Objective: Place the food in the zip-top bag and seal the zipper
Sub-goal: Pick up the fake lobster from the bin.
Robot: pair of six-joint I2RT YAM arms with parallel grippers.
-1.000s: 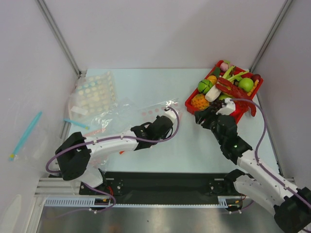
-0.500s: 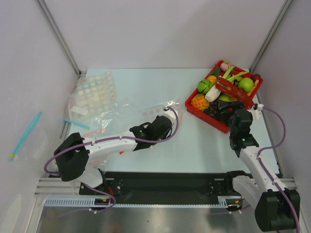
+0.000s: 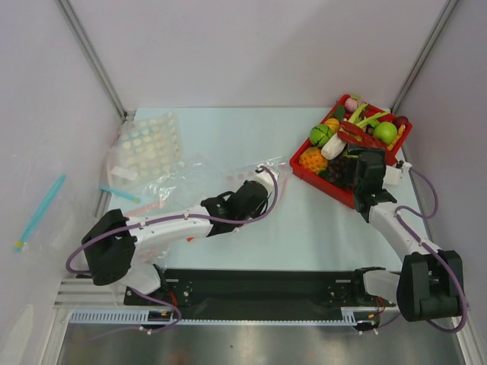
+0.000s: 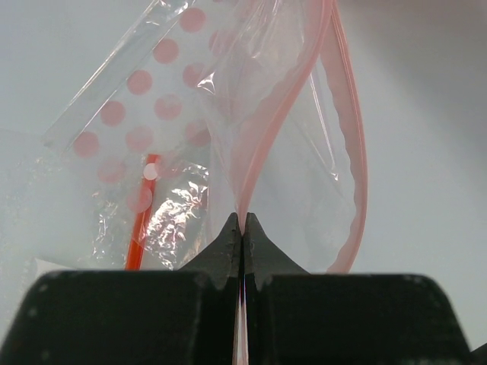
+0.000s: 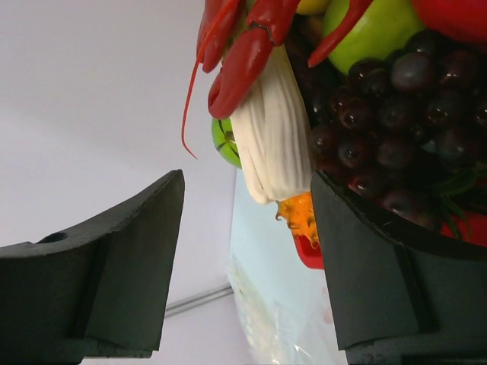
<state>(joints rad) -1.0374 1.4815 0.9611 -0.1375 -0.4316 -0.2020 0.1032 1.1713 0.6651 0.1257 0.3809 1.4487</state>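
Observation:
The clear zip-top bag [image 3: 199, 176] lies crinkled left of centre, its mouth open in a loop in the left wrist view [image 4: 304, 175]. My left gripper [image 3: 259, 195] [image 4: 242, 226] is shut on its pale pink zipper [image 4: 262, 129]. The food lies in a red tray [image 3: 335, 193]: a red crayfish [image 3: 362, 138] [image 5: 245, 61] and a dark grape bunch [image 3: 340, 169] [image 5: 388, 125]; a red fruit [image 3: 401, 121] sits at the far corner. My right gripper [image 3: 359, 164] [image 5: 247, 190] is open and empty, just above the tray's near side by the grapes.
The tray also holds a white vegetable [image 5: 272, 148], green apple [image 5: 373, 30] and orange fruit [image 3: 313, 159]. The clear zip-top bag [image 4: 141, 114] has pink dots. A pastel-dotted bag [image 3: 148, 147] and a blue strip [image 3: 119, 194] lie at the left. Walls enclose the table.
My right arm has swung from the tray's left corner round to its near right side, gripper now over the grapes. My left gripper has stayed put, shut on the zipper.

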